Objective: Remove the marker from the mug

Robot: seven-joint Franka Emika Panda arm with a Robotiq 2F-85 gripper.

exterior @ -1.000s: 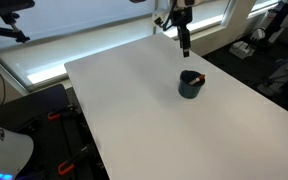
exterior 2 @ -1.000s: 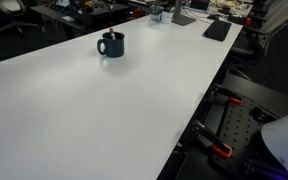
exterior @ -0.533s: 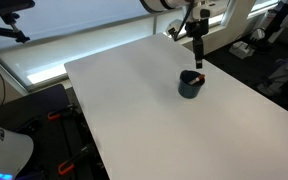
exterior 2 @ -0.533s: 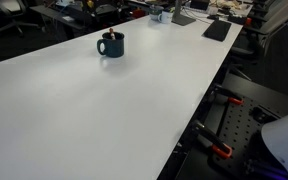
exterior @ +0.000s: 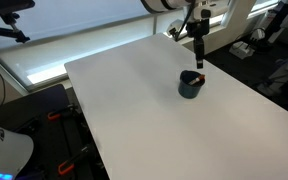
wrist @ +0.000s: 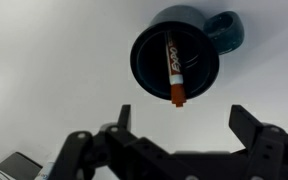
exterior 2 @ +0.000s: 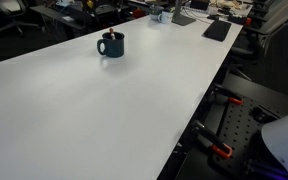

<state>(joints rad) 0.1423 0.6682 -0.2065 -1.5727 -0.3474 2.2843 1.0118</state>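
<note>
The dark blue-grey mug point(exterior: 191, 84) stands on the white table; it also shows in an exterior view point(exterior 2: 112, 44) and in the wrist view point(wrist: 176, 45). The reddish marker point(wrist: 173, 70) lies slanted inside the mug, its orange end poking over the rim toward the gripper. The marker shows as a small red tip in an exterior view point(exterior: 197, 75). My gripper point(exterior: 198, 60) hangs above and just behind the mug, apart from it. In the wrist view its fingers point(wrist: 183, 118) are spread wide and empty, with the mug ahead of them.
The white table point(exterior: 154, 120) spreads wide around the mug. A window ledge runs behind it. Desks with clutter point(exterior 2: 184, 12) stand at the table's far end, and dark equipment with red clamps point(exterior 2: 224, 130) sits beside the long edge.
Between one second and half a second ago the gripper moved from behind the mug to above it. Since then nothing has visibly moved.
</note>
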